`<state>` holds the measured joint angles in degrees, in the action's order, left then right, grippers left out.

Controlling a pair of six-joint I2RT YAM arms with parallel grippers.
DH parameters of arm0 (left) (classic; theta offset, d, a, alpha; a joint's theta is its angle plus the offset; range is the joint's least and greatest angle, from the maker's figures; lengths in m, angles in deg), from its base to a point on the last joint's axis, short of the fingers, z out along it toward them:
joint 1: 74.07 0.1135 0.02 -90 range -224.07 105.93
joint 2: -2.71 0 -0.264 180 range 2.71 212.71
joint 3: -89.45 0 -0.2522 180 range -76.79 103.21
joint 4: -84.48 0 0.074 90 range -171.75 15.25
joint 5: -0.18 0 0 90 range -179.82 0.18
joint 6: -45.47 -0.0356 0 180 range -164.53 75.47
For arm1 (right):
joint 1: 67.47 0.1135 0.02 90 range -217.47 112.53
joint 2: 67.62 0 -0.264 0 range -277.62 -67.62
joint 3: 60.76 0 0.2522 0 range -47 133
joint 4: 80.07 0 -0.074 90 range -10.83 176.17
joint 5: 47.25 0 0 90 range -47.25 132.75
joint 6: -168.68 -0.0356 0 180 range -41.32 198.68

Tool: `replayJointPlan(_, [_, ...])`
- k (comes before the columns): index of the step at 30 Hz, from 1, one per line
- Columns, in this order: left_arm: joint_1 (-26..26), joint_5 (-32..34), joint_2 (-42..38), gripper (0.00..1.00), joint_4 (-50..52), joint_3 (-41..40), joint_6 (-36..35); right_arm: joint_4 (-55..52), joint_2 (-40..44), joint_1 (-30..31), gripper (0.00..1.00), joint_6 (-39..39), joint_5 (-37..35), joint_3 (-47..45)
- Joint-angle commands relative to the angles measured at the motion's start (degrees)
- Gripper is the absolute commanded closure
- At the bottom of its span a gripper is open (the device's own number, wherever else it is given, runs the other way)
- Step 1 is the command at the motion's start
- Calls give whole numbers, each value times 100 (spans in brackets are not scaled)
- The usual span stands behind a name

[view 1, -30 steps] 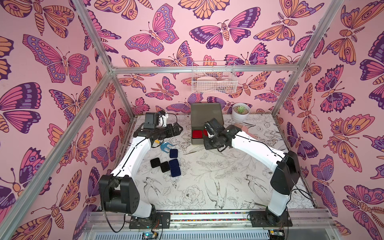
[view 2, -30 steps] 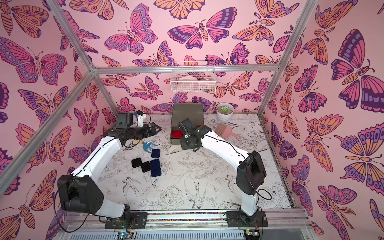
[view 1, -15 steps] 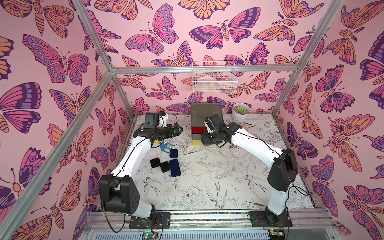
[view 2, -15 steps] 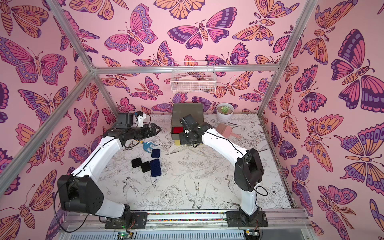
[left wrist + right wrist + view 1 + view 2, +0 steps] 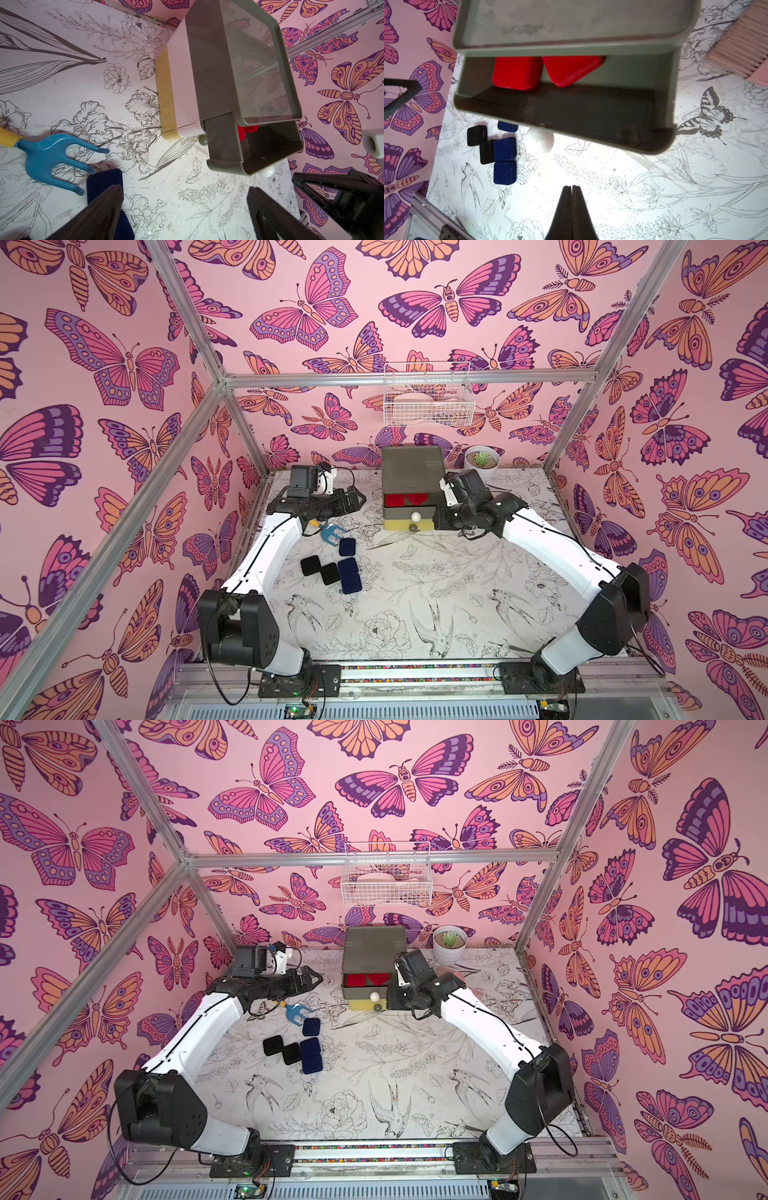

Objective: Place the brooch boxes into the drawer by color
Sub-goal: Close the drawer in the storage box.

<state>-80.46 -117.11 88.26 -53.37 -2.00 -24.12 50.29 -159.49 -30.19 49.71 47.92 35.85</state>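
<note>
The brooch boxes (image 5: 505, 148) are small, flat, rounded-square cases with a velvety finish. Seven are counted. Two red boxes (image 5: 517, 72) lie side by side in the pulled-out olive-green top drawer (image 5: 564, 108) of the three-tier chest (image 5: 409, 472), just ahead of the right hand (image 5: 572, 188). Two black boxes (image 5: 311, 565) and three navy boxes (image 5: 347, 546) are clustered on the surface (image 5: 415, 593) near the left hand (image 5: 185, 188), several of them touching. The right hand is pressed fully shut on nothing, its arm stretched alongside the chest. The left hand is spread wide and empty, held above the surface and pointed toward the chest.
</note>
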Motion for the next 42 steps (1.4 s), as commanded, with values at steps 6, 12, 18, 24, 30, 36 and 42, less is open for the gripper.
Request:
replayJointPlan(6, [41, -50, -157, 0, 132, 205, -28, -16, -543, -45, 100, 271, 10, 529])
replayJointPlan(12, [43, -35, -125, 0, 140, 187, -20, 414, -869, -45, 100, 217, -118, 659])
replayJointPlan(18, [45, -85, 3, 0, 168, 392, -41, 537, -1254, -45, 100, 365, -350, 1102])
replayJointPlan(24, [45, -54, -73, 0, 168, 280, -37, 738, -1569, -61, 100, 394, -416, 1391])
replayJointPlan(30, [42, -33, -149, 0, 168, 133, -62, 1010, -1801, -79, 100, 388, -495, 1492])
replayJointPlan(36, [50, -22, -131, 0, 168, 161, -80, 1079, -2048, -80, 100, 461, -569, 1747])
replayJointPlan(42, [71, -10, -135, 0, 171, 120, -111, 1119, -2249, -88, 100, 557, -570, 1885])
